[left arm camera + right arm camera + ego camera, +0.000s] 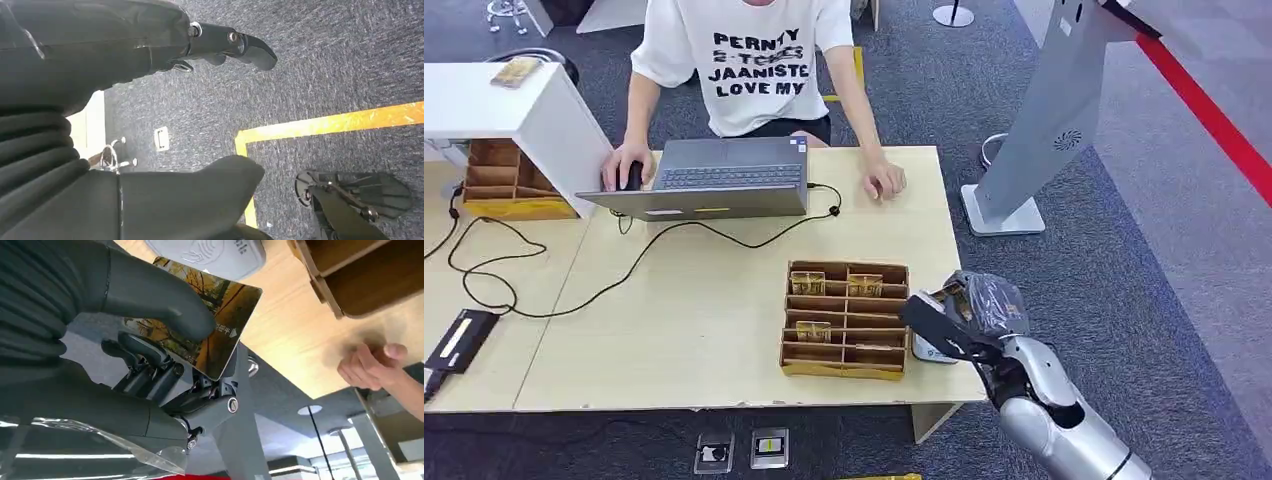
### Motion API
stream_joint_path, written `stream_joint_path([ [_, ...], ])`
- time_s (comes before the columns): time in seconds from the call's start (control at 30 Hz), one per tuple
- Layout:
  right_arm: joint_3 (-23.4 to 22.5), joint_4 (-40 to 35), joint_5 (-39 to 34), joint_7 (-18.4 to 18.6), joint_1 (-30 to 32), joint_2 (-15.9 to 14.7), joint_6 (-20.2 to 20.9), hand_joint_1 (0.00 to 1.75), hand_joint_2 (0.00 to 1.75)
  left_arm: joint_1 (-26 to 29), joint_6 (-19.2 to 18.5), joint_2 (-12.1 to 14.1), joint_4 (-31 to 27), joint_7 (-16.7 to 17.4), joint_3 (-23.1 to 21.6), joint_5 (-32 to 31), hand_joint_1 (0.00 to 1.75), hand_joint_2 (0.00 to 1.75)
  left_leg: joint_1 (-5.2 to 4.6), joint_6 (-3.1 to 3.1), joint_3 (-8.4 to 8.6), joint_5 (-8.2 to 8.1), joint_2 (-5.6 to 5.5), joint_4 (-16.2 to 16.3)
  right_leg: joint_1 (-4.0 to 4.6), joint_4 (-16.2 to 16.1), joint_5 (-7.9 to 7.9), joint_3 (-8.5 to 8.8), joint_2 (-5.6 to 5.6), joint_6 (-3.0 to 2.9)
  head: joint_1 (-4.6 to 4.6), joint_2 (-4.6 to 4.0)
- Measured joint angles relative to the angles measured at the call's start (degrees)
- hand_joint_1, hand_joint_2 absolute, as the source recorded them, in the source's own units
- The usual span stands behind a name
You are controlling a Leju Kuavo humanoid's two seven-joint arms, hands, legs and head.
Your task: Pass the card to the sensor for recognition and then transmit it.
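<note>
Nearest us, our right robot hand (150, 340) pinches the card (220, 325) between thumb and fingers, holding it just beside the white card reader (205, 251) at the desk (724, 300) edge, probably for scanning. Just left of the reader stands the compartment box (846, 320). We cannot tell whether card and reader touch. Our left robot hand (150, 125) hangs empty, fingers apart.

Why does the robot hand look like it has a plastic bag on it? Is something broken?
Nothing looks broken. Clear plastic wrap is bunched around the right robot hand, which looks odd. It holds the card near the white sensor at the table's corner.
</note>
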Motion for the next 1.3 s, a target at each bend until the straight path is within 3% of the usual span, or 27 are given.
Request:
stream_joint_path([
  [0.9, 0.9, 6.6, -2.2, 1.3, -0.7, -1.1, 0.7, 1.75, 1.75, 0.0, 0.4, 0.0, 0.0, 0.0, 0.0, -0.1, 0.0, 0.0, 0.0, 0.0, 0.02, 0.0, 0.0, 0.0, 0.0, 0.0, 0.0, -0.01, 0.02, 0.0, 0.0, 0.0],
  [1.3, 1.0, 8.7, -6.9, -1.5, -0.7, -0.9, 1.1, 1.75, 1.75, 0.0, 0.1, 0.0, 0.0, 0.0, 0.0, -0.7, 0.0, 0.0, 0.0, 0.0, 0.01, 0.0, 0.0, 0.0, 0.0, 0.0, 0.0, 0.0, 0.01, 0.0, 0.0, 0.0],
])
